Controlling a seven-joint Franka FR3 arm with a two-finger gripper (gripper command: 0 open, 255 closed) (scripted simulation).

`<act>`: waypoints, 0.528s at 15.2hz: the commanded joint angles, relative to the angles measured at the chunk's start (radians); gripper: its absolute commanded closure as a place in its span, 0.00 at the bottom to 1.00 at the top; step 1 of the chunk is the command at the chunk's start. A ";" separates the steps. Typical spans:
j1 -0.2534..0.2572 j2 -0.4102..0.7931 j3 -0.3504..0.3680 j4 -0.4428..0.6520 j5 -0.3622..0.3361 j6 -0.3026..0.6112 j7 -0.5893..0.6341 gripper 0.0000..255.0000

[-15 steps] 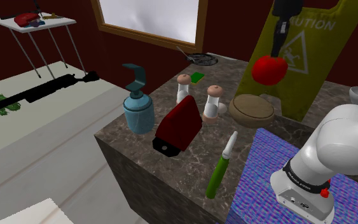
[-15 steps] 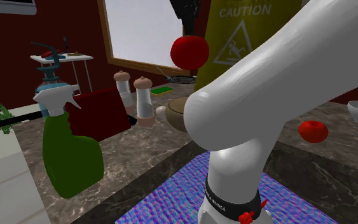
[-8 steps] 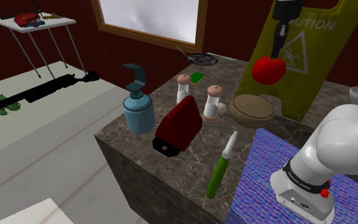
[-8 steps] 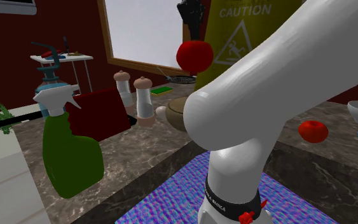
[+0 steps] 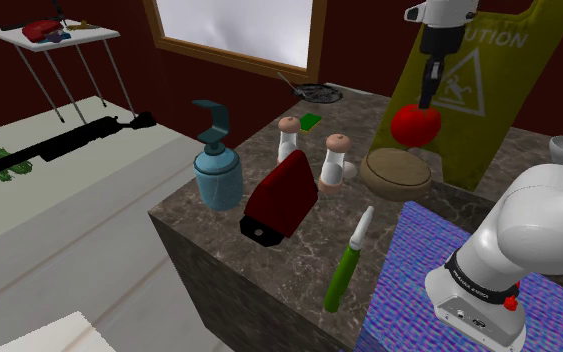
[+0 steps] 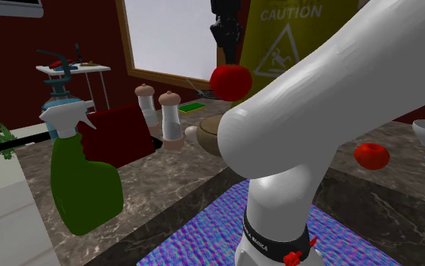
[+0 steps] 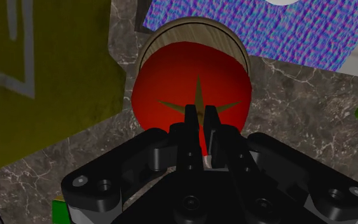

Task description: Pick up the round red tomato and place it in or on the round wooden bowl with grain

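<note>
Wrist view: the black two-finger tool (image 7: 198, 119) grips the round red tomato (image 7: 168, 86) by its top, fingers nearly together. The tomato hangs in the air directly over the round wooden bowl (image 7: 226, 33) on the dark marbled worktop (image 7: 289, 121).

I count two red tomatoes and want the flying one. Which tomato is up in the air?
The round red tomato clasped by the black gripper, above the round wooden bowl; the other red tomato lies on the marble counter.
</note>
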 commanded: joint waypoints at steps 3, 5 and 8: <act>-0.002 -0.011 -0.005 -0.060 -0.005 0.049 0.007 1.00; -0.003 -0.014 -0.009 -0.089 -0.009 0.074 0.010 1.00; -0.005 -0.018 -0.014 -0.130 -0.014 0.113 0.014 1.00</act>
